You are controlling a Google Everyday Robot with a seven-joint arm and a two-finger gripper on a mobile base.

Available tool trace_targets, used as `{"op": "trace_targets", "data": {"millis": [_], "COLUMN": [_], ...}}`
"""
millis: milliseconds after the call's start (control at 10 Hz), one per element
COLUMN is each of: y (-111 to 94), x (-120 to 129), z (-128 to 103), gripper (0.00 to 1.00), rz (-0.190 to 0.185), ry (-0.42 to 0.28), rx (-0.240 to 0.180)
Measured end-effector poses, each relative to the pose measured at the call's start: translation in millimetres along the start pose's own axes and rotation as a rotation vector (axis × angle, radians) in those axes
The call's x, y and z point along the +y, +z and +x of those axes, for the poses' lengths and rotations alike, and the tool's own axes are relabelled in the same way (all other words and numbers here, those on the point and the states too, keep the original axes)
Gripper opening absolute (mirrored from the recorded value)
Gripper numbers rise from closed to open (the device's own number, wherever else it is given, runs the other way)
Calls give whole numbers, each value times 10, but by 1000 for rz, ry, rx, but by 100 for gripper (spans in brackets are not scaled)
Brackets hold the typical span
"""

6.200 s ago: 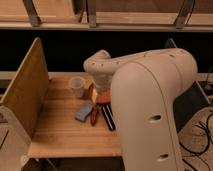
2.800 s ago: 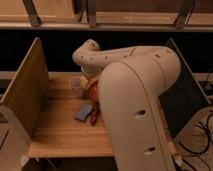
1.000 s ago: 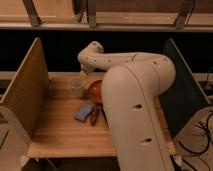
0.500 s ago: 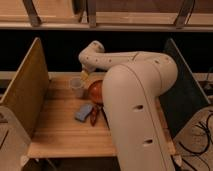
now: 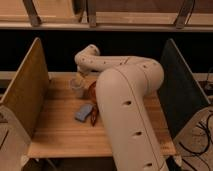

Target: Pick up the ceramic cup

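The ceramic cup (image 5: 77, 87) is small and pale and stands upright on the wooden table (image 5: 60, 132), towards the back left. My gripper (image 5: 80, 76) hangs from the bent wrist directly above the cup's rim, at or just over it. My large white arm (image 5: 125, 100) reaches in from the front right and covers the middle right of the table. The orange-red bowl (image 5: 92, 90) sits just right of the cup, partly hidden behind the arm.
A blue-grey flat object (image 5: 84, 111) lies in front of the cup, with a dark, red-tinged item (image 5: 94, 118) beside it at the arm's edge. A wooden side panel (image 5: 26, 87) stands at the left and a dark panel (image 5: 177, 87) at the right.
Over the earlier frames my gripper swung left from over the bowl to above the cup. In the last second it has clearly moved. The cup stays where it was.
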Motion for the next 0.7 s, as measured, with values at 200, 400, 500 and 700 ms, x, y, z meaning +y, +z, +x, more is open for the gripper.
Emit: {"op": "trace_targets", "data": {"millis": [200, 400, 500, 700], "y": [170, 284, 297, 275], "x": [180, 337, 349, 318], "z": [-7, -9, -24, -75], "gripper": [78, 59, 51, 28], "rz": [-77, -156, -172, -197], "ry": [8, -3, -7, -11], "rx": [8, 17, 18, 17]}}
